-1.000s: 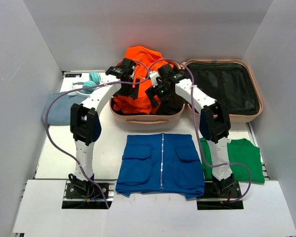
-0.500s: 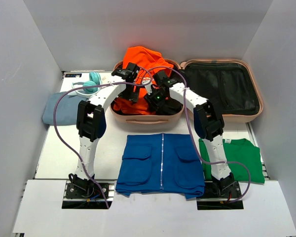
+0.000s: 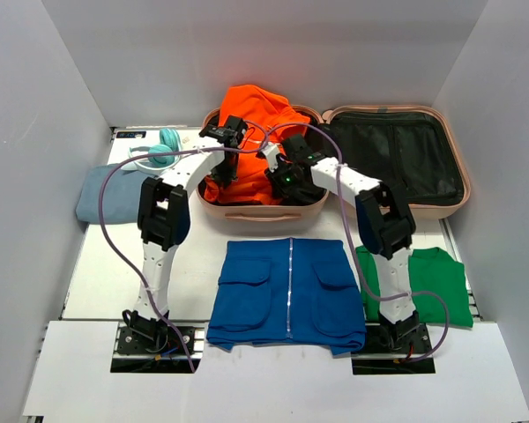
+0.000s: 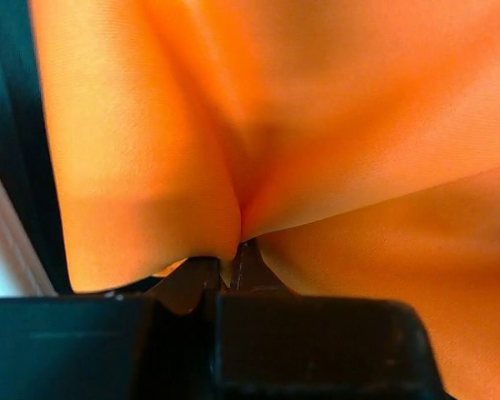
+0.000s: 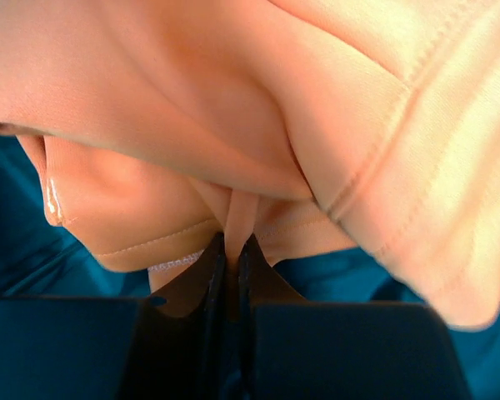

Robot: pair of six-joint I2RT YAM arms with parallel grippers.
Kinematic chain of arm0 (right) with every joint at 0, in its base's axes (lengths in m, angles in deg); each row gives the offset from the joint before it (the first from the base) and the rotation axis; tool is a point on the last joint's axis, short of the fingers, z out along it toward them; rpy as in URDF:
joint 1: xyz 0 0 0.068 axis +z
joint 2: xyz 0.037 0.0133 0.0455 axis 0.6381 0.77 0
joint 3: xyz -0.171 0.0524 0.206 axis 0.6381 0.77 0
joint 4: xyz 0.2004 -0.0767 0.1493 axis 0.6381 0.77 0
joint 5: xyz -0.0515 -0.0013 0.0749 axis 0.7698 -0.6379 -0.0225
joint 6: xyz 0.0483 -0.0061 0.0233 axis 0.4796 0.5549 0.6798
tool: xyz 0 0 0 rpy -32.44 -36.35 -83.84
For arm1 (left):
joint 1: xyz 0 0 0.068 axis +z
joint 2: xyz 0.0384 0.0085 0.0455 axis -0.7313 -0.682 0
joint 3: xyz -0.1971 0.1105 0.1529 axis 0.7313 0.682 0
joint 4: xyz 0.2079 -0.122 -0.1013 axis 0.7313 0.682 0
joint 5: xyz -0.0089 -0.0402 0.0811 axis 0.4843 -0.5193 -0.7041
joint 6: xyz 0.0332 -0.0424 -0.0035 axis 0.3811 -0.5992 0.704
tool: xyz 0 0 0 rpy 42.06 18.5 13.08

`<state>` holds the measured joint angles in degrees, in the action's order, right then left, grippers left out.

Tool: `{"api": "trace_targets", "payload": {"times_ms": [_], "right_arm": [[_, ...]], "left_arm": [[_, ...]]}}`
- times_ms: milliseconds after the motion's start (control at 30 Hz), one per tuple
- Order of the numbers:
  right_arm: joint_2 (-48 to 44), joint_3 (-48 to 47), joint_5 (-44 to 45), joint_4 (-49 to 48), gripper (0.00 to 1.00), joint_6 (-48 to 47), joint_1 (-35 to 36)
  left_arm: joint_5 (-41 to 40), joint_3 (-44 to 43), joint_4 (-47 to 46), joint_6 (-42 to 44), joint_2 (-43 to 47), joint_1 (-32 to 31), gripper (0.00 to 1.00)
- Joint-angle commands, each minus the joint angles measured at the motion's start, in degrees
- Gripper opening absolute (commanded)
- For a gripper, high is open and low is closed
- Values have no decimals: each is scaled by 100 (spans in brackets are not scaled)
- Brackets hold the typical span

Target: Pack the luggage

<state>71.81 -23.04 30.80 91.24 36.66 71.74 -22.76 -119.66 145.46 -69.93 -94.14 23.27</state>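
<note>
Both pincers have come down into the orange garment (image 3: 251, 110) and closed since a second ago; before that they stood wide open above it. The left elbow has swung inward.

Left to right, top view:
- 1 grey-blue folded garment (image 3: 106, 196), mid-left, on the white table (image 3: 97, 264).
- 1 pair of teal headphones (image 3: 163, 145), just above it, upper left.
- Left gripper (image 4: 236, 254): together, clamped on a fold of orange fabric. The wrist view shows the crease running into the fingertips.
- 1 luggage (image 3: 263, 211), pale pink, opened flat at upper centre. The orange garment is piled in its left half, spilling over the far rim. The right half shows black lining only.
- Right gripper (image 5: 232, 250): together, pinching a hem fold of the same garment, near the centre of the left half.
- 1 blue garment (image 3: 286, 291) with two flap pockets, lower centre, flat, just in front of the luggage.
- 1 green garment (image 3: 428, 284), lower right, partly behind the right arm.

Total: 4 garments, 2 arms.
</note>
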Motion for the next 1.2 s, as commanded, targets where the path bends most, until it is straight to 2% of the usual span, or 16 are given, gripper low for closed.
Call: {"api": "trace_targets", "payload": {"times_ms": [0,133,233,367,567,633,667,700,733,900,967,1000,1067,1100,1133,1167], "right_arm": [[-766,272,-7,17,0,466,-89],[-1199,580,-95,42,0,871,-177],[-1498,808,-131,105,0,951,-213],[-1718,1125,-139,218,0,943,-300],[-1850,1415,-201,210,0,855,-362],[-1850,1573,69,140,0,890,-362],[-1832,1608,124,87,0,864,-379],[-1815,1617,377,69,0,881,-406],[-1728,1600,440,87,0,898,-389],[-1455,1407,705,-54,0,881,-415],[-1323,1197,643,-10,7,890,-441],[-1296,1126,608,34,18,907,-432],[-1313,742,433,420,31,872,-424],[-1401,643,423,691,49,829,-424],[-1445,433,414,772,57,793,-415],[-1489,231,414,842,67,802,-423]], "left_arm": [[202,-181,216,-581,815,35,0],[577,-165,611,-1075,1149,17,0],[817,265,586,-1480,1509,-53,0],[685,1264,525,-2007,1993,-202,0],[404,2611,-310,-2394,2872,-501,0],[430,2963,-581,-2369,2943,-528,19],[430,3025,-661,-2360,2899,-545,47],[413,3078,-706,-2333,2829,-554,61],[387,3053,-706,-2342,2776,-554,69],[158,2580,-680,-2219,2162,-572,69],[166,2271,-479,-2140,1915,-554,67],[201,2018,-391,-2140,1740,-554,66],[289,1630,3,-2105,1616,-554,66],[351,1376,32,-2026,1642,-580,66],[334,1330,58,-1956,1746,-589,68],[351,1277,59,-1903,1808,-589,77]]}}
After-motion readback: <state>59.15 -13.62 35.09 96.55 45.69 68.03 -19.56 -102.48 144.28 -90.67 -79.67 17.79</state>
